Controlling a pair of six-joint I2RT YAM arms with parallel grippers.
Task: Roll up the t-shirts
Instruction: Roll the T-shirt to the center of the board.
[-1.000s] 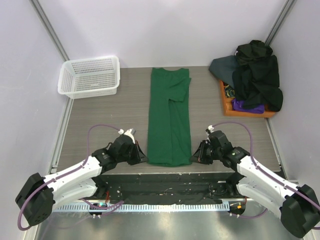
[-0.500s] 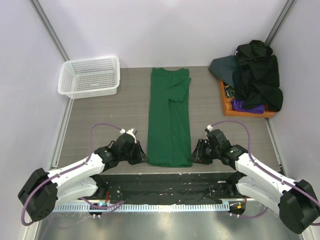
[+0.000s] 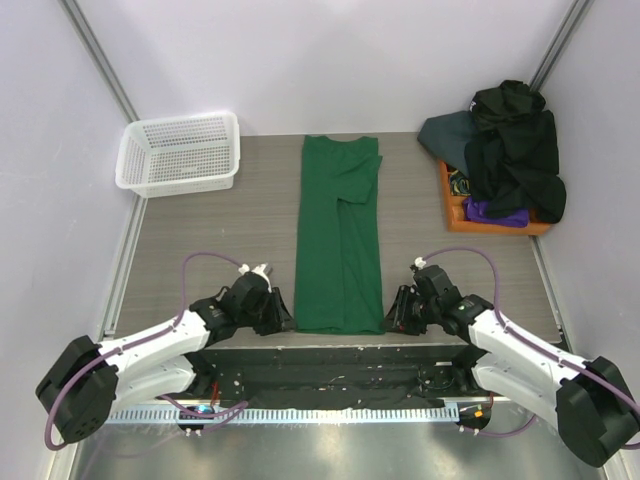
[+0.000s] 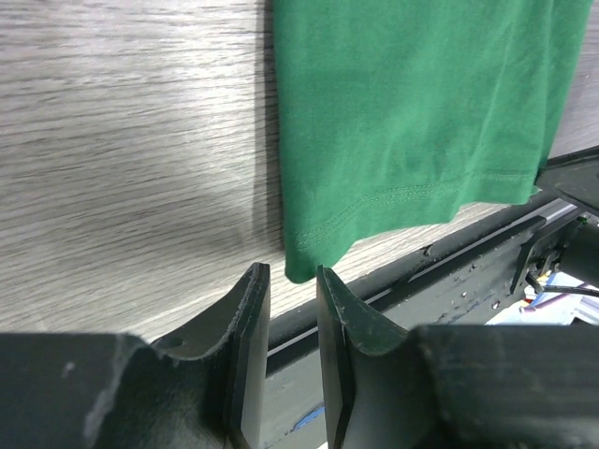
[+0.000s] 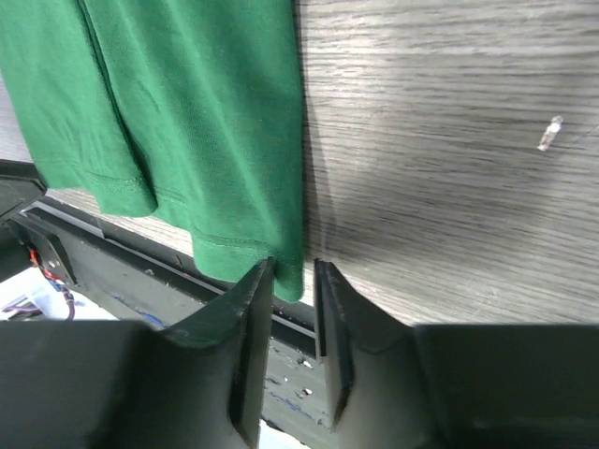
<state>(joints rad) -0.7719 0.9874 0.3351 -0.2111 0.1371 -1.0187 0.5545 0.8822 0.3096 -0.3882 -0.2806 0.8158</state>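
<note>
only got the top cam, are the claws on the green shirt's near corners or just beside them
observer: left wrist view: left claw parted, green t-shirt hem corner sits at the mouth of its gap, not pinched.
operator: and the right
observer: right claw parted too; the corner dips into its gap, cloth unclamped.
operator: single layer there
observer: no, right wrist view shows folded layers overlapping along that hem.

wood-grain table (image 3: 220,240), green t-shirt (image 3: 338,240), basket (image 3: 178,186), tray (image 3: 452,205)
</note>
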